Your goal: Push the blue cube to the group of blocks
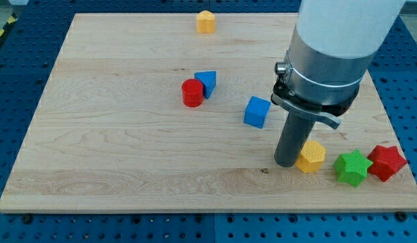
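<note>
My tip (pixel 287 164), a bare rod holding nothing, rests beside the yellow block (pixel 311 156), near and right of the blue cube (pixel 257 112). I judge the approach unfinished: next I must get behind the cube to push it toward the group.

Pale wood-grain desk (pixel 114 162), blue cube (pixel 257 112), red cylinder (pixel 192 93) touching a blue block (pixel 208 82), orange block (pixel 206 21), yellow block (pixel 312 156), green star (pixel 351 167), red star (pixel 386 162), dark rod with my tip (pixel 287 164).
</note>
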Action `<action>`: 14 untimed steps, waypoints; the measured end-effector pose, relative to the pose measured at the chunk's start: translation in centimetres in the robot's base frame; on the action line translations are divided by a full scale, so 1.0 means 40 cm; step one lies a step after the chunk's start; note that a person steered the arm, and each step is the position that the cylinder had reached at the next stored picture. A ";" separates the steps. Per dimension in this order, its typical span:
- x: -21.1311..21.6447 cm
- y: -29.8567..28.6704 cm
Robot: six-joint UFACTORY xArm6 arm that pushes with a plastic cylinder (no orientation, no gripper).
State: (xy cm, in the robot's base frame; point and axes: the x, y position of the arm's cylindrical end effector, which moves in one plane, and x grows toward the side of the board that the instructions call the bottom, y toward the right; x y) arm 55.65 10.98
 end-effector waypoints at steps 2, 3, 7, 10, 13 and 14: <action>0.003 0.043; 0.003 0.076; -0.185 -0.270; -0.242 -0.142; -0.237 0.004; -0.214 0.004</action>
State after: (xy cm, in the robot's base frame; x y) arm 47.07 11.15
